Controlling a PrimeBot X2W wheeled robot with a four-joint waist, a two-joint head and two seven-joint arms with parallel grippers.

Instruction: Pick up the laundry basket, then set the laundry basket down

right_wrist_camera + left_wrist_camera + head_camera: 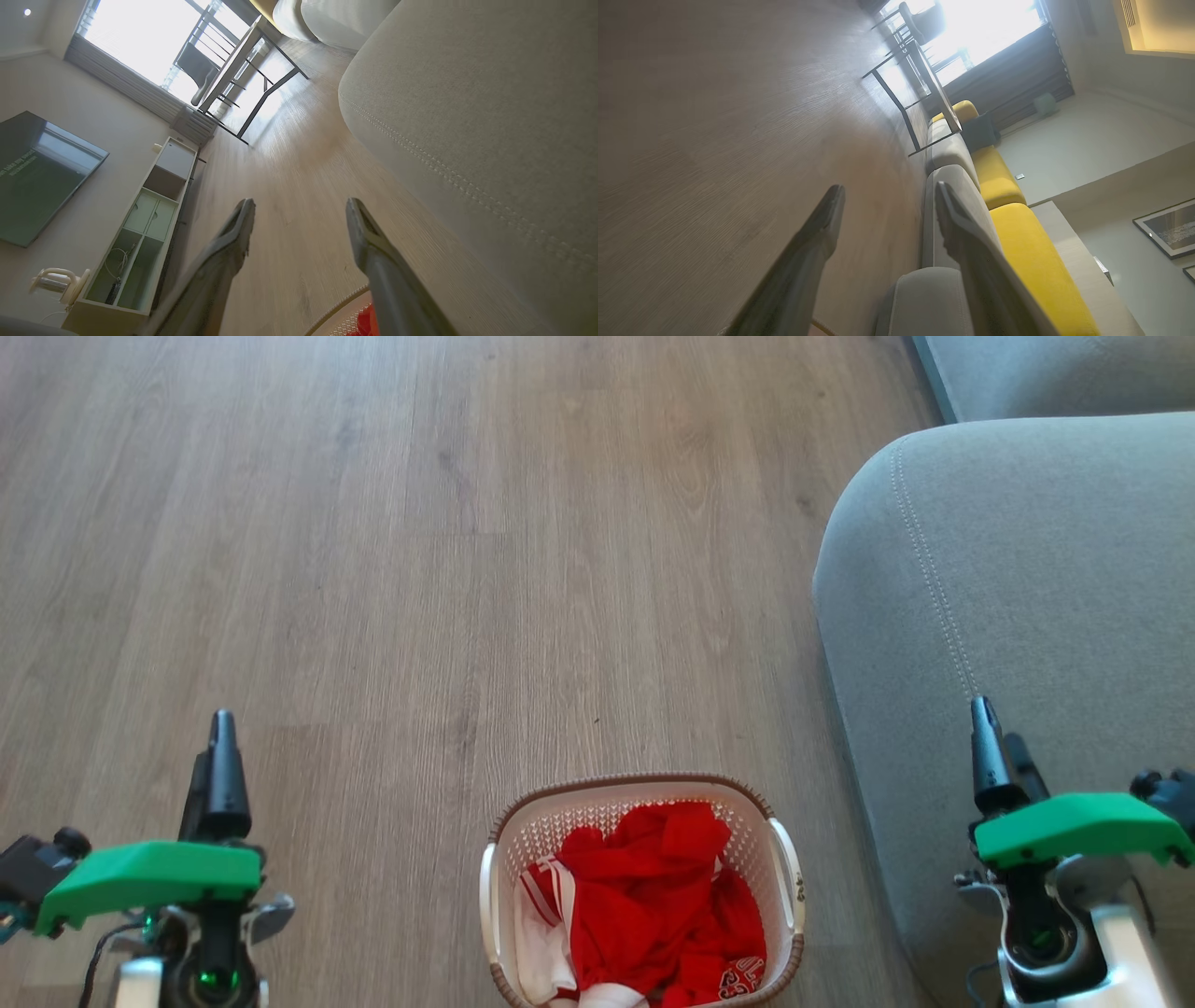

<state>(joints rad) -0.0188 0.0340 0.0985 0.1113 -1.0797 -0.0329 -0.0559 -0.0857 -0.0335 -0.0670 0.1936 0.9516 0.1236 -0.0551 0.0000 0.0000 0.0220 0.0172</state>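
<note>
**Opening of the pick-up phase.** The laundry basket (635, 780) stands on the wood floor (467, 569) directly before the robot, at the lower middle of the head view. It is just beside the grey sofa arm (1008, 597) on the robot's right and holds red and white clothes (653, 896). The left gripper (222, 719) and right gripper (994, 723) hover on either side of it, well apart from it, pointing forward. This symmetric stance is judged to prepare a two-armed lift by the white side handles (487, 901). In the wrist views, each gripper's fingers (822, 233) stand spread with nothing between them, so both grippers are released and empty. The basket lies between the two grippers and nearer the robot than their fingertips. Its rim and a scrap of red cloth show at the bottom edge of the right wrist view. Each gripper probably needs to move inward and down to its handle, and the sofa arm leaves the right side less room.
</note>
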